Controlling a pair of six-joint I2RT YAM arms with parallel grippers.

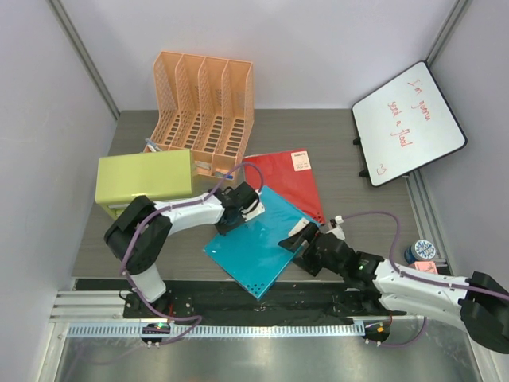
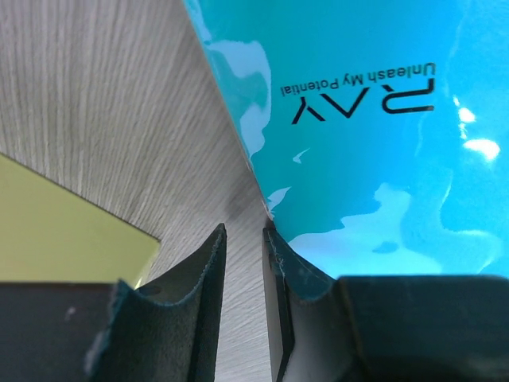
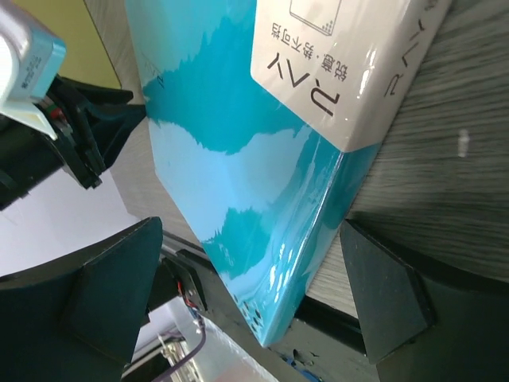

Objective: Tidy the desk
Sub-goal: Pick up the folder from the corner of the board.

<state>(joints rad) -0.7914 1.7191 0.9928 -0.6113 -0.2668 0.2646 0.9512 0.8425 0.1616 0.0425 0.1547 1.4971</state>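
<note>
the step in hand is judged to be the handling of the teal folder (image 1: 258,243), which lies flat near the middle of the desk (image 1: 334,135), partly over a red folder (image 1: 286,179) and just right of the green cabinet (image 1: 143,179). the left gripper (image 2: 242,231) is set at the folder's left edge; its fingers (image 2: 199,278) are drawn nearly together, a narrow gap is left, and only bare desk is seen in that gap, the edge lying against the right finger's tip. the right gripper (image 3: 250,227) is spread fully wide, and the folder's right edge is straddled without visible contact. next, a closing on that edge is probably called for, so the folder can be lifted toward the orange rack (image 1: 203,99).
</note>
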